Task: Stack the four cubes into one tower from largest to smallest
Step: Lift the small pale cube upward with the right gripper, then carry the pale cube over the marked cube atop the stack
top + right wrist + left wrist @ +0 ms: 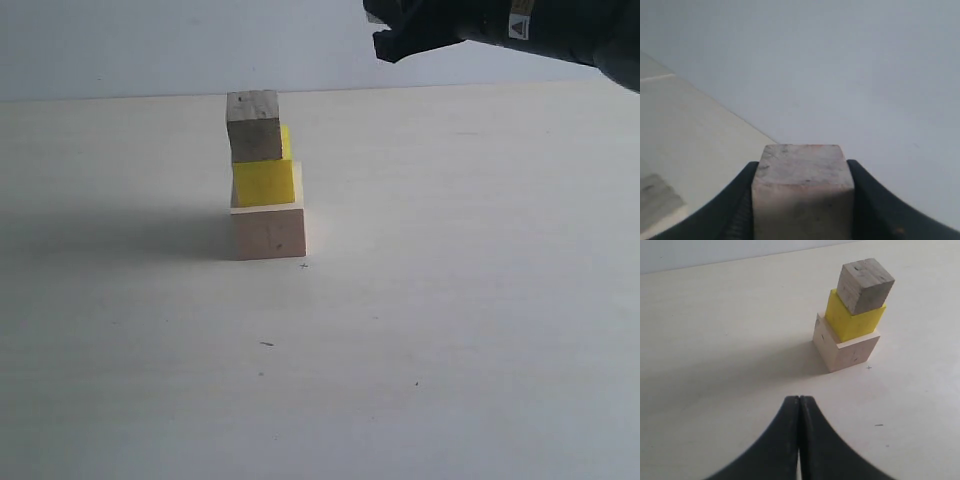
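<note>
Three cubes [266, 183] in tower [850, 325]; fourth cube [802, 190] inside right end effector [802, 215].

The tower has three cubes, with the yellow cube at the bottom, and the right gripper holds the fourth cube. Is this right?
No. The yellow cube is in the middle, on the large cube and under the small cube; the exterior view shows it. The rest holds: the right gripper holds the fourth cube.

Pale cream table [470, 300] stretching wide, plain grey-white wall [150, 45] rising behind it, soft light laying a faint shadow [120, 235] across the surface.
</note>
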You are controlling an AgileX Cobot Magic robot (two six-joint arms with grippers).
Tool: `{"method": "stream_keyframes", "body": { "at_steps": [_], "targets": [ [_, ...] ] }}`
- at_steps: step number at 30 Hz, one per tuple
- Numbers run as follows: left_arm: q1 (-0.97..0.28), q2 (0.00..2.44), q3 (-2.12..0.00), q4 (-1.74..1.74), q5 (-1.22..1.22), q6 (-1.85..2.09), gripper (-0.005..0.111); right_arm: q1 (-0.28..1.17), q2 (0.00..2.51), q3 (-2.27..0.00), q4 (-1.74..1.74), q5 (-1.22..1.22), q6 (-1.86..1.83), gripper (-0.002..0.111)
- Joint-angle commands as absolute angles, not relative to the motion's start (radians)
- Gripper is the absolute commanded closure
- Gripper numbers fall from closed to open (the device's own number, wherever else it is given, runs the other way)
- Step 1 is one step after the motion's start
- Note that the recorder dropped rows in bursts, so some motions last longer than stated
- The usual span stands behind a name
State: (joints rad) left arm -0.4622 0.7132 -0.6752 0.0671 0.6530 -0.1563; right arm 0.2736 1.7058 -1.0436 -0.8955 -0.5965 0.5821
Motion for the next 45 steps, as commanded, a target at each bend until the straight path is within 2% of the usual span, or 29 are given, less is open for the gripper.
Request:
{"method": "stream_keyframes", "body": {
  "at_steps": [1,4,11,18,23,45],
  "targets": [
    [-0.464,0.717,-0.672,0.057,0.653,-0.165,0.107,0.214,1.775,-1.106,-1.177,-0.887,0.771,0.108],
    [-0.464,0.717,-0.672,0.057,0.653,-0.159,0.107,0.208,1.826,-1.168,-1.229,-0.87,0.781,0.108],
    [-0.464,0.717,-0.672,0.063,0.651,-0.108,0.107,0.206,1.926,-1.34,-1.357,-1.106,0.874,0.108],
    [-0.464,0.717,-0.672,0.068,0.648,-0.108,0.107,0.21,2.001,-1.518,-1.593,-1.221,0.967,0.108],
    [-0.464,0.724,-0.672,0.067,0.643,-0.104,0.107,0.214,2.076,-1.605,-1.593,-1.221,0.996,0.108],
    [-0.464,0.798,-0.672,0.073,0.613,-0.104,0.107,0.326,2.169,-1.625,-1.525,-1.221,0.993,0.108]
  ]
}}
